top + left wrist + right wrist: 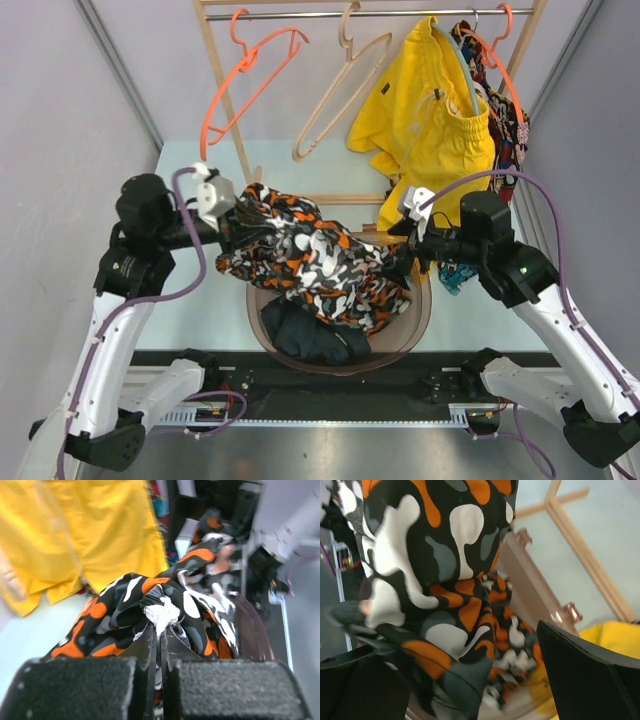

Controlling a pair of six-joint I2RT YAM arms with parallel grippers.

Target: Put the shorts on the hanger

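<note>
The camouflage shorts (320, 262) are spread above the brown basket (424, 318), between my two grippers. My left gripper (228, 233) holds their left end; in the left wrist view it (161, 636) is shut on a bunched white-and-black fold of the shorts (165, 607). My right gripper (404, 243) is at the shorts' right end. In the right wrist view it (470, 680) stands open, fingers (592, 677) wide apart, with the shorts (435, 580) hanging loose between them. The thin orange hanger (252, 78) hangs tilted on the rail at upper left, bare.
A beige hanger (345, 92) hangs mid-rail. Yellow shorts (432, 125) and an orange hanger with a patterned garment (508, 118) hang at the right. A dark garment (316, 340) lies in the basket. The wooden rack frame (222, 90) stands behind.
</note>
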